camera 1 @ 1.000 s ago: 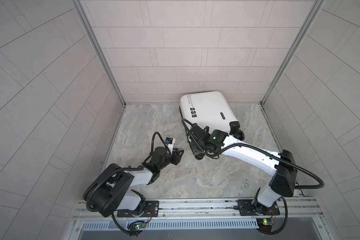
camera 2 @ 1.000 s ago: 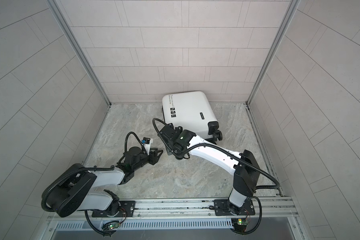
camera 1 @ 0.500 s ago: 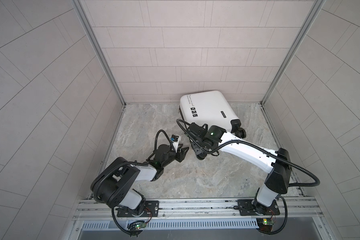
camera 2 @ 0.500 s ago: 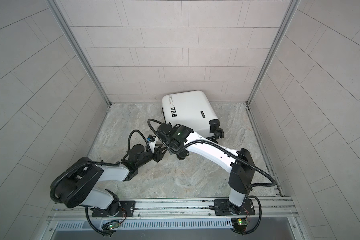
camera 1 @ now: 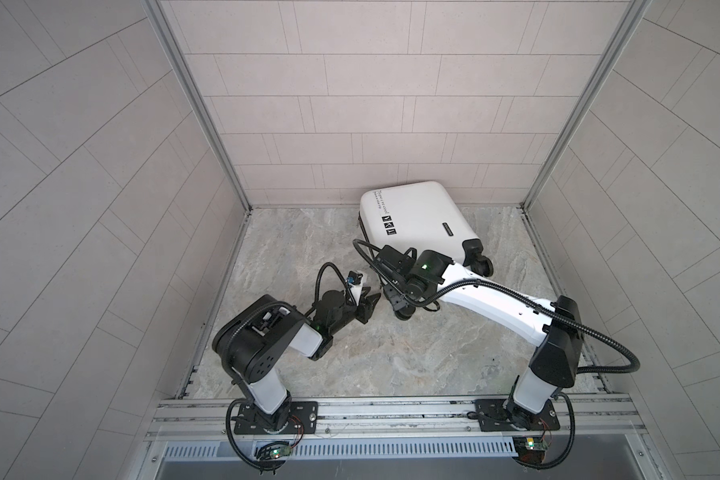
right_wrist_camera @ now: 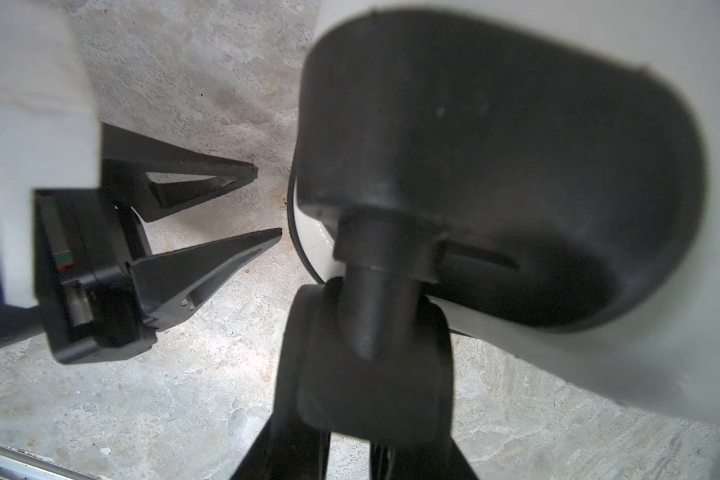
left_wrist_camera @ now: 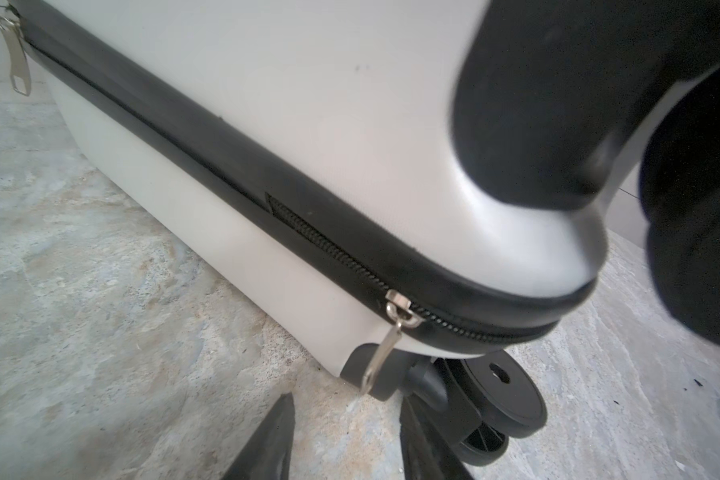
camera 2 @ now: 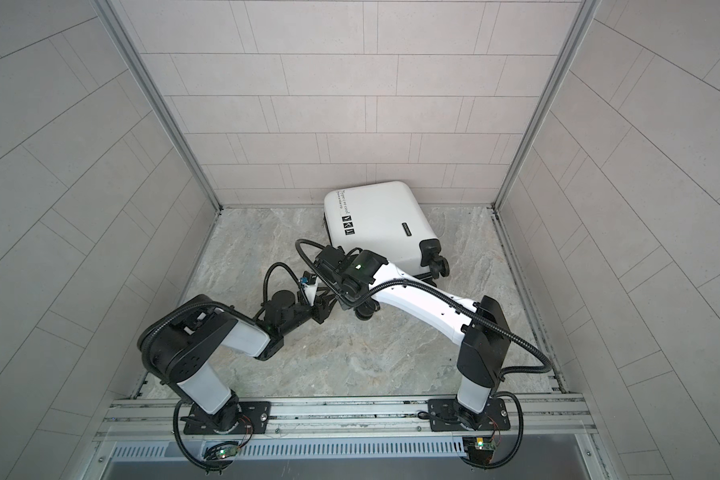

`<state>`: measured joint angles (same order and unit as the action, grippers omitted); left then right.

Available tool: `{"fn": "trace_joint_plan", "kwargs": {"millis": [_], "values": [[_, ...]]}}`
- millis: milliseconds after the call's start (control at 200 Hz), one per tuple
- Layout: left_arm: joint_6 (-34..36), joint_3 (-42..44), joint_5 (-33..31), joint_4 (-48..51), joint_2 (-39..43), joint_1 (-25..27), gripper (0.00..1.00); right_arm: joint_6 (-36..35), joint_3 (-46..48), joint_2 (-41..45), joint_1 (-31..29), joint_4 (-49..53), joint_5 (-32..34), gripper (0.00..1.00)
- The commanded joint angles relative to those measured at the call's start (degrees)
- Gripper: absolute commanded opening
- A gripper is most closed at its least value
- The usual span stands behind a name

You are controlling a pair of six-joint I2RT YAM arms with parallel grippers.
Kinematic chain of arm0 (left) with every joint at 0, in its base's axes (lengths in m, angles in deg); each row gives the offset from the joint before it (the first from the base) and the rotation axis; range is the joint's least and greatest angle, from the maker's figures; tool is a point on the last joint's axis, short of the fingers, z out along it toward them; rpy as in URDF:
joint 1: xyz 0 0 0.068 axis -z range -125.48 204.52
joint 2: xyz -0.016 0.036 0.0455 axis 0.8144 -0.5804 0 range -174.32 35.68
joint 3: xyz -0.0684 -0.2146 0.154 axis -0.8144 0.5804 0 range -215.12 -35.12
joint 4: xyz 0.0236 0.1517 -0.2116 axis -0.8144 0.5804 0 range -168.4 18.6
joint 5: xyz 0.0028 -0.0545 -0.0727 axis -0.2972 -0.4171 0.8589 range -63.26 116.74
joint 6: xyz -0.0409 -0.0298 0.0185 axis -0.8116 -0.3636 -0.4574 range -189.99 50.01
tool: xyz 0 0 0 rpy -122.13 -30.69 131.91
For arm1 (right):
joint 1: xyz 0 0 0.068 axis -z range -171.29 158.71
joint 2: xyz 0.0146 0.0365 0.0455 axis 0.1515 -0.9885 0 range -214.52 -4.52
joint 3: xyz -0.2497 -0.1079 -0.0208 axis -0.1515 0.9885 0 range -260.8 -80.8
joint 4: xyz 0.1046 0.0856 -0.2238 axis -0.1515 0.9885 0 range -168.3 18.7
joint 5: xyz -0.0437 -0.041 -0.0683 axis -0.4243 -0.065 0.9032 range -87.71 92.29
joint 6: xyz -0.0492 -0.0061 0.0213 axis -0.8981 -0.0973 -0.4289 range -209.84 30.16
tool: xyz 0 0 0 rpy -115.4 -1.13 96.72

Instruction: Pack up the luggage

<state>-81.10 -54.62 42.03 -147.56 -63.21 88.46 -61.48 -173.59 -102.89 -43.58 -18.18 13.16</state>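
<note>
Left hand (right_wrist_camera: 267,201) holds its tapered black fingers (right_wrist_camera: 208,257) apart, empty; right hand (camera 1: 398,309) seems clamped on a blurred black caster wheel (right_wrist_camera: 362,374) of the smooth white luggage (camera 1: 416,220) at the marbled bench's (camera 1: 391,365) far edge.

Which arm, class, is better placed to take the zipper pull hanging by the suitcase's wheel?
Left. The left gripper is open and pointed at the zipper pull; the right gripper is closed on a wheel of the luggage.
</note>
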Motion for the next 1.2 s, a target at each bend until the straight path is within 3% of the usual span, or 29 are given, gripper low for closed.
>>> {"fn": "trace_joint_plan", "kwargs": {"millis": [0, 380, 726, 1196], "values": [[0.1, -1.1, 0.2, -6.5, -1.8, 0.3, 0.47, -4.6, -3.7, 1.5, -0.1, -3.6, 1.2, 0.2], [2.0, -4.0, 2.8, -6.7, -4.4, 0.3, 0.41, -3.6, -3.5, 1.5, 0.2, -3.0, 0.7, 0.2], [3.1, -5.5, 5.4, -6.8, -5.5, 0.4, 0.26, -3.4, -4.4, 1.0, 0.3, -1.6, 1.0, 0.2], [2.9, -5.8, 5.8, -6.8, -2.8, 0.4, 0.13, -3.1, -6.1, -1.0, 0.3, -0.9, 0.3, 0.18]]}}
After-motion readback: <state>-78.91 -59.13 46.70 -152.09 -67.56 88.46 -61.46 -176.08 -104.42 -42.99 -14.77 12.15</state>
